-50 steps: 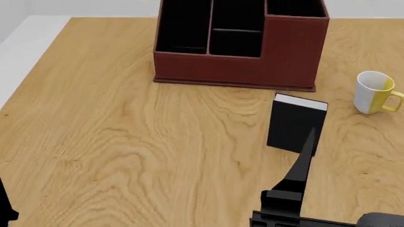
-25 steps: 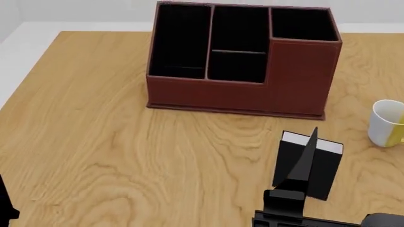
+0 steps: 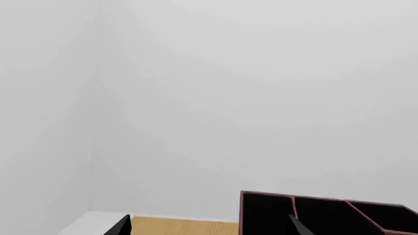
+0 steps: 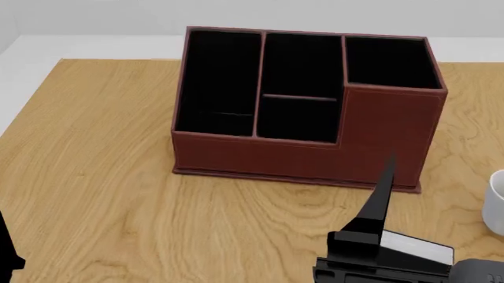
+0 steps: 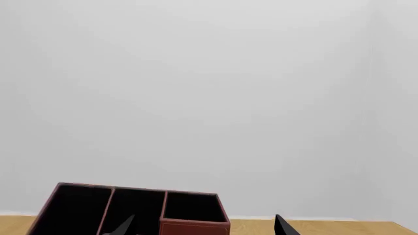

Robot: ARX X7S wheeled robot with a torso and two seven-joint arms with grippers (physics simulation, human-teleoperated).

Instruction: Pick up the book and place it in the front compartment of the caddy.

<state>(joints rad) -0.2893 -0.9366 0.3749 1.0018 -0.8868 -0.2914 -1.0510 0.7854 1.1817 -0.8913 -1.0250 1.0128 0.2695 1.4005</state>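
Sim render of an office-type desk setup: wood-grain tabletop (image 4: 102, 177), plain pale grey walls (image 5: 196, 98), no room detail. Dark red leather-look desk organiser caddy (image 4: 307, 159) w/ black-lined cells, white mug (image 4: 496, 200) at edge.

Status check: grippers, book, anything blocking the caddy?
Right gripper open, empty; left gripper open, empty. Thick black book on the wooden table, ungrasped, behind right arm. Dark red leather-look caddy compartments unobstructed.
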